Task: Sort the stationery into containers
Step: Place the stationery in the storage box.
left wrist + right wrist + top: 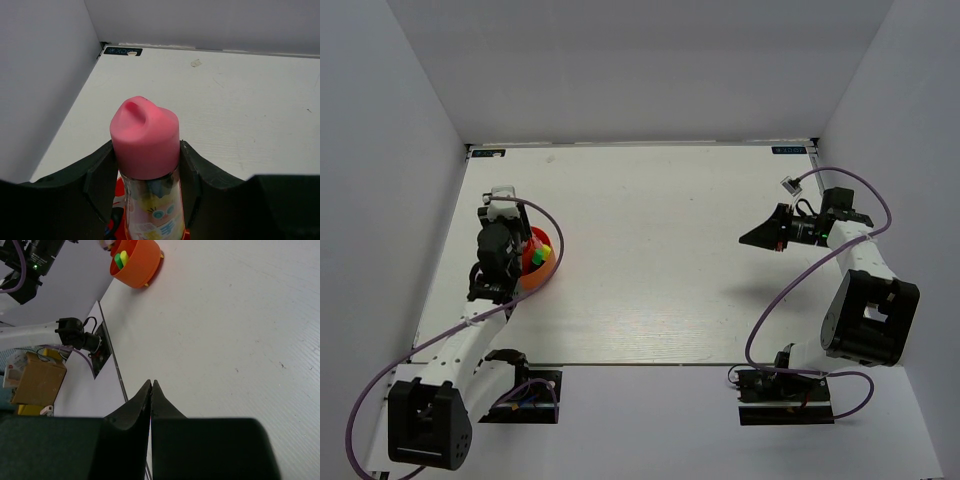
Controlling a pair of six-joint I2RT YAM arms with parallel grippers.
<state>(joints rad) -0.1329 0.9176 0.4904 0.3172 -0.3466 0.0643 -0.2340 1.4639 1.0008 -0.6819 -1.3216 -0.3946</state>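
- Count: one orange cup [549, 270], one pink-capped tube [145, 140], one green-capped marker [118, 259] and one yellow-capped marker [124, 255].
- Both markers lie inside the cup, which stands on the left part of the table [650, 260].
- Left gripper [146, 170]: clamped on the tube, a finger on either side just below the cap, the tube upright directly over the cup.
- Right gripper [151, 390]: jaws pressed together, holding nothing, raised above the table's right side, well apart from the cup.
- Tube label: cartoon face print, no legible writing.
- Dark corner sticker [122, 51]: print too small to read.
- Cardboard box [35, 380] sits off the table's near edge.
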